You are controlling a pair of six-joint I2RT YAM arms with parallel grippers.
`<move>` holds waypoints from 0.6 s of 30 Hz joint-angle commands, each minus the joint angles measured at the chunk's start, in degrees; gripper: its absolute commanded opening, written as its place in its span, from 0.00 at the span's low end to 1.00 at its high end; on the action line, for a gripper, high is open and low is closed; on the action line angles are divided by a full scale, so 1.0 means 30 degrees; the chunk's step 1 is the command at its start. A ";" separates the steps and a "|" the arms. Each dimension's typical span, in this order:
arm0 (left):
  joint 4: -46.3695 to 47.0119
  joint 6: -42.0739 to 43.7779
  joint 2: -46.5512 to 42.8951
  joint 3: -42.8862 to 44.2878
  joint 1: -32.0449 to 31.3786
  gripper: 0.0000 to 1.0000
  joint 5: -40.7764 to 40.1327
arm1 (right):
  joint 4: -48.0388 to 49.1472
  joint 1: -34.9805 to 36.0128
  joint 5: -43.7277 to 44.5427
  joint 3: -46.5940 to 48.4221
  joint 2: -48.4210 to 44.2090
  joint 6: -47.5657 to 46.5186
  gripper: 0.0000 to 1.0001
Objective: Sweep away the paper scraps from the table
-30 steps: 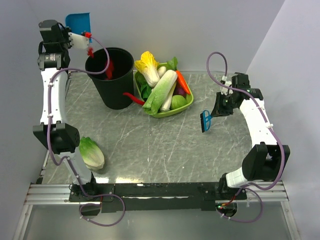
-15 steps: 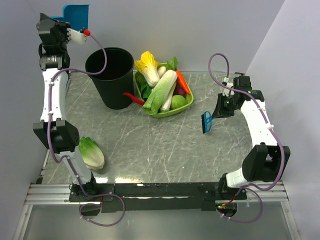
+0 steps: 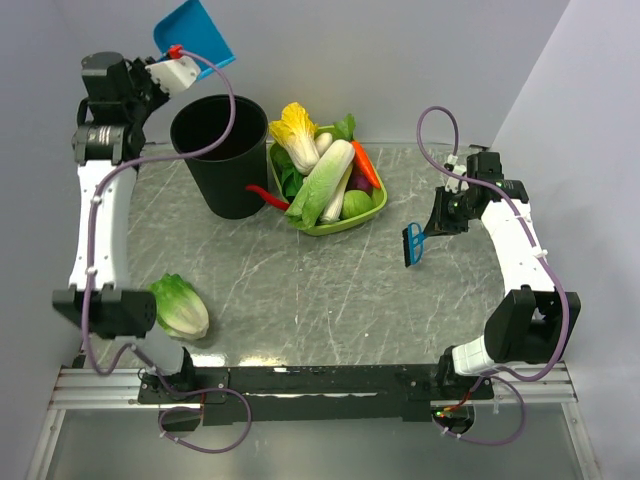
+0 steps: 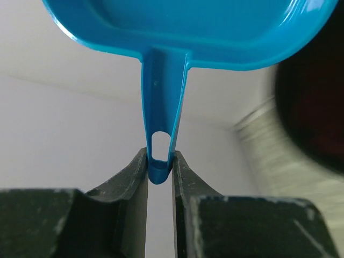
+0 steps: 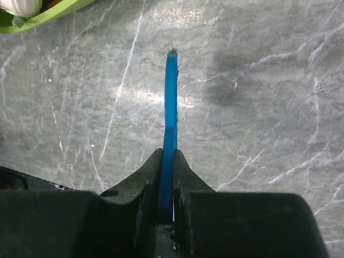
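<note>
My left gripper [image 3: 180, 62] is shut on the handle of a blue dustpan [image 3: 196, 38], held high above the back rim of the black bin [image 3: 225, 150]. In the left wrist view the fingers [image 4: 137, 172] clamp the handle's end, the pan [image 4: 188, 27] looks bare, and the bin [image 4: 314, 107] is a dark blur at right. My right gripper [image 3: 437, 224] is shut on a blue brush [image 3: 412, 243], bristles down over the table [image 3: 300, 285] at right. The right wrist view shows the brush [image 5: 171, 97] edge-on. No paper scraps show on the table.
A green tray [image 3: 335, 226] of vegetables, with a carrot [image 3: 366, 165] in it, stands right of the bin. A red chili pepper [image 3: 266, 196] lies between bin and tray. A lettuce head [image 3: 182, 305] lies at front left beside the left arm.
A second ago the dustpan was tipped over the bin and red scraps fell into it. The left gripper has since turned the pan up and to the right. The right arm has not moved.
</note>
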 commanded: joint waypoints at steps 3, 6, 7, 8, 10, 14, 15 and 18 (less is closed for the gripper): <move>-0.3217 -0.6515 -0.4851 -0.4016 -0.2420 0.01 0.6824 | -0.0071 -0.0193 -0.0421 0.0621 -0.0752 0.0067 0.00; -0.5904 -0.5551 -0.5911 -0.5719 -0.4851 0.01 0.7505 | -0.0160 -0.0164 -0.0626 0.1849 -0.0168 -0.1071 0.00; -0.6616 -0.5142 -0.6031 -0.6045 -0.5988 0.01 0.7855 | -0.0160 -0.0222 -0.0684 0.2288 0.0038 -0.1367 0.00; -0.7377 -0.5109 -0.6206 -0.6628 -0.6493 0.01 0.8090 | -0.0247 -0.0194 -0.0656 0.3308 0.0272 -0.1950 0.00; -0.9166 -0.4904 -0.6266 -0.7159 -0.7807 0.01 0.8762 | -0.0335 -0.0135 -0.0568 0.4484 0.0975 -0.2772 0.00; -1.0868 -0.4611 -0.6559 -0.9029 -0.9746 0.01 0.8797 | -0.0161 -0.0135 -0.0013 0.7650 0.2059 -0.5320 0.00; -1.1103 -0.4088 -0.6646 -0.9442 -1.0098 0.01 0.8767 | 0.0072 -0.0135 0.0134 0.7944 0.2119 -0.5760 0.00; -1.2831 -0.1836 -0.6852 -1.1228 -1.2114 0.01 0.8039 | 0.1797 0.0040 0.1450 0.8007 0.1449 -0.7721 0.00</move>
